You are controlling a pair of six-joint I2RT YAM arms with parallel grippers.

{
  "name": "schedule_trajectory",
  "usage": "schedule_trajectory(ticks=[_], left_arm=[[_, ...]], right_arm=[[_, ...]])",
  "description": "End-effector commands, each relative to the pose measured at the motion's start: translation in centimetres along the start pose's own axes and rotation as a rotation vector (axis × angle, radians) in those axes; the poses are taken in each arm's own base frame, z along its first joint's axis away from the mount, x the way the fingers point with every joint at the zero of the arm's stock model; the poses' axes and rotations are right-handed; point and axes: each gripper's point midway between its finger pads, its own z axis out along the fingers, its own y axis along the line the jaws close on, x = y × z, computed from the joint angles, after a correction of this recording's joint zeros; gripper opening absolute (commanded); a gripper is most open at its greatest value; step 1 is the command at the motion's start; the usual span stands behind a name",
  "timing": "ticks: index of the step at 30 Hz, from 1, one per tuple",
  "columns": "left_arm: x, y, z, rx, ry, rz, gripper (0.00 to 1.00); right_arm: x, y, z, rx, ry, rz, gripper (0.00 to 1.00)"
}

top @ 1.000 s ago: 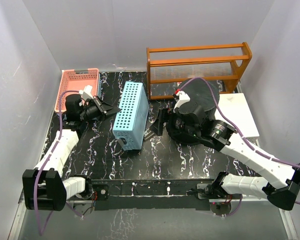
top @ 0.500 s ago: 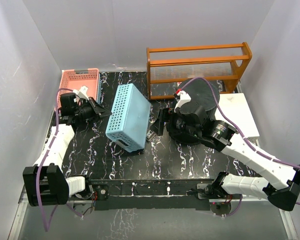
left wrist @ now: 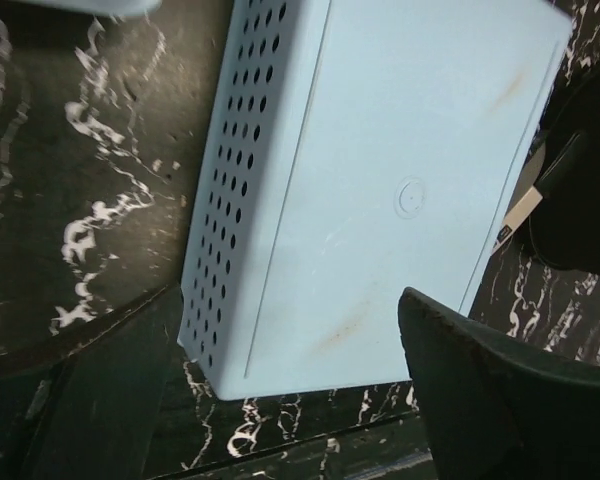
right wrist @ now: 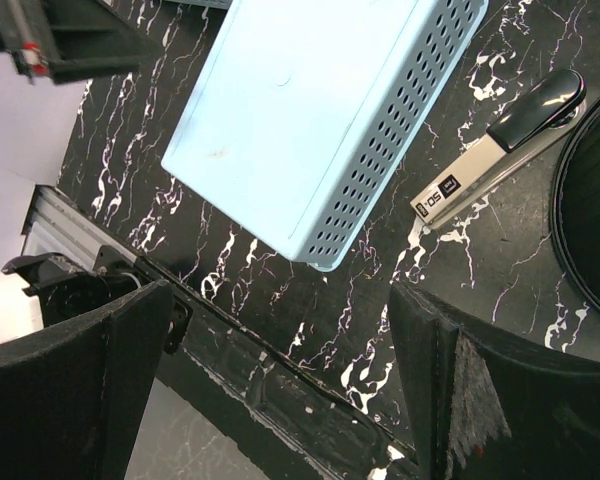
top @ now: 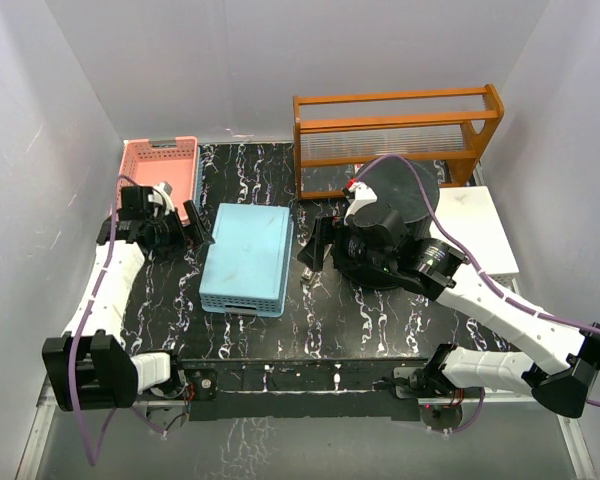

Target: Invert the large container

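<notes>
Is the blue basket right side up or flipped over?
Flipped over: the blue basket lies flat with its solid base facing up, its perforated walls below.

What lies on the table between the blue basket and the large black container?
A black and white stapler lies there, apart from the blue basket, its dark end near the large container. The right wrist view shows it.

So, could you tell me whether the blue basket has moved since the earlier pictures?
Yes. The blue basket has tipped leftward, away from the wooden rack, from standing on its long side to lying flat, bottom up.
</notes>
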Motion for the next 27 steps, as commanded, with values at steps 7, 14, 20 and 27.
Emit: schedule_trajectory(ticks=[7,14,20,27], left_arm=[[1.4,-1.2,-7.8,-0.102,-0.048,0.138,0.98],[7.9,-2.8,-7.7,-0.053,-0.005,0.07,0.98],[10.6,-1.9,-9.2,-0.065,0.023,0.012,0.98],[13.2,-2.2,-8.9,0.008,0.091,0.005,0.98]], right_arm=[[-1.0,1.0,0.7,-0.038,-0.034,0.011,0.88],[-2.3,0.9,0.6,-0.005,-0.07,-0.005,0.88],[-4.7,2.0,-0.8,-0.011,-0.111,-0.018,0.88],[-6.7,2.4,-1.7,0.005,-0.168,-0.033,0.88]])
